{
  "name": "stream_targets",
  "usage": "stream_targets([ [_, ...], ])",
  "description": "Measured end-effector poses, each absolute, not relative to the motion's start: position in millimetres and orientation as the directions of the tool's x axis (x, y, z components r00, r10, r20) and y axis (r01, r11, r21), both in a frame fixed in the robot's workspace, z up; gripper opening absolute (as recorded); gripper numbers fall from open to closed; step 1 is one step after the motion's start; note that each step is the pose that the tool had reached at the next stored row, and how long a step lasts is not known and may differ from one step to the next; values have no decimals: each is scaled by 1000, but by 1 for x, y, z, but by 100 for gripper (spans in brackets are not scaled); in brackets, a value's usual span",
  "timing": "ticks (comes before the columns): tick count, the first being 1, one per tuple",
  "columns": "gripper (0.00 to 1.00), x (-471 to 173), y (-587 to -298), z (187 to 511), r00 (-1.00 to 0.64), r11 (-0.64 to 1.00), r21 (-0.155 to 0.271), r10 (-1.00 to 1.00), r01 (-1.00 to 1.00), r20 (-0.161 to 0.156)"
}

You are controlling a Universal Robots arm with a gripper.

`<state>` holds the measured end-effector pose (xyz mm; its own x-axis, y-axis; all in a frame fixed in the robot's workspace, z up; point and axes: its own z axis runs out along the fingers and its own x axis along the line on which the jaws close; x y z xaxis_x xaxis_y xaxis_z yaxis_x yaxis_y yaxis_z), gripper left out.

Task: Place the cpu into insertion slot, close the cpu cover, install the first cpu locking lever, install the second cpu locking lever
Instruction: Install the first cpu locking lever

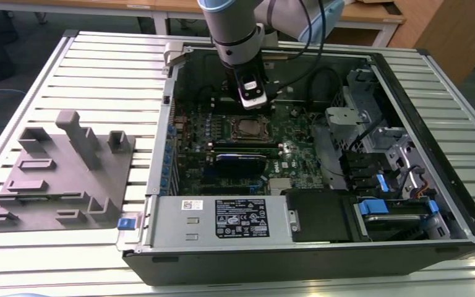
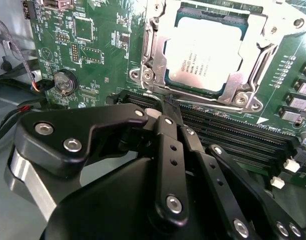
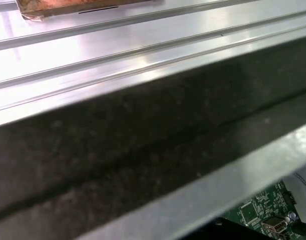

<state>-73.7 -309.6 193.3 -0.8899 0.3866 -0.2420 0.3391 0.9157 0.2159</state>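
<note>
Tool: black tool [image 2: 169, 107] on the grey arm [image 1: 231, 28], hanging inside the open computer case [image 1: 435, 93] above the far part of the green board [image 2: 92, 45]. In the second wrist view its fingers [image 2: 165, 130] come together to a closed tip with nothing between them, the tip just at the edge of the socket frame; whether it touches the metal there I cannot tell.

Chip: the cpu [image 2: 205, 55], silvery-grey top up, lies flat in the insertion slot [image 1: 246, 129]. In the exterior view the slot sits just nearer than the tool, almost below it.

Cover: the cpu cover [image 2: 155, 42], a silver metal frame with a cut-out centre, lies down around the chip, its edges resting over the chip's border.

Writing: faint dark print on top of the chip, too small to make out. White markings on the board, likewise unreadable except for "DELL". A white-and-black label [image 1: 246, 218] on the power supply box [image 1: 221, 219] carries print and symbols that are too fine to read.

Memory slots: long black slots [image 2: 233, 132] run alongside the socket, between it and the tool's body.

Case contents: board, a black card [image 1: 242, 164] nearer than the socket, black cables, drive bays with blue tabs [image 1: 373, 207] at the exterior view's right.

Surface: ribbed metal surface [image 1: 97, 68] carries the case; a grey moulded fixture [image 1: 60, 173] stands close beside it at the exterior view's left.

First wrist view: case rim [image 3: 153, 135] with the ribbed surface beyond it.
</note>
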Motion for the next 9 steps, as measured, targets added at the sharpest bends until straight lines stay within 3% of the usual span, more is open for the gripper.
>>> stream_targets([
  [9, 11, -76, -309, 193, -890, 913, 227, 390, 339, -238],
])
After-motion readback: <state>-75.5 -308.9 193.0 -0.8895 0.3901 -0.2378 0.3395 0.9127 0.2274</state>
